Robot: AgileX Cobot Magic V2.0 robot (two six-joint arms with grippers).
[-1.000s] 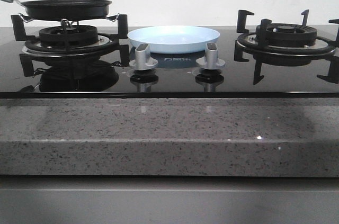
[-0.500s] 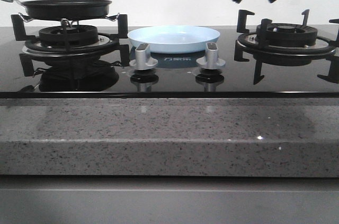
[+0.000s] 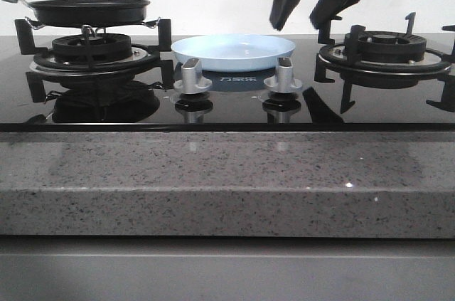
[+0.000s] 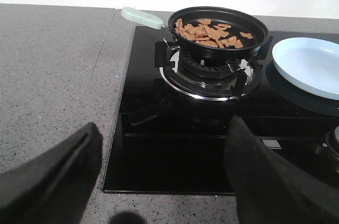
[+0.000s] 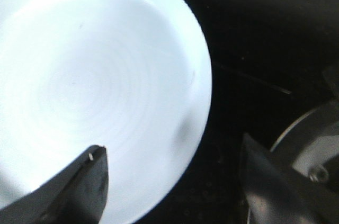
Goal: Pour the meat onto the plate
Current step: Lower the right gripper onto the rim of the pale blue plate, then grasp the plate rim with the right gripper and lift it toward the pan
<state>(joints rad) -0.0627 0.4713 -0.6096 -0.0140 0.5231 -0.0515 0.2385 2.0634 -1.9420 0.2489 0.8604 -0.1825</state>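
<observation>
Upper left of your front view: frying pan on the left burner; your left wrist view shows the meat piled inside it. Centre: the plate, bare. Upper right: right gripper above the plate's right rim, fingers spread, holding nothing. Left gripper likewise spread, unloaded.

Front view low, level, both wrist views share plate, right perhaps closest
</observation>
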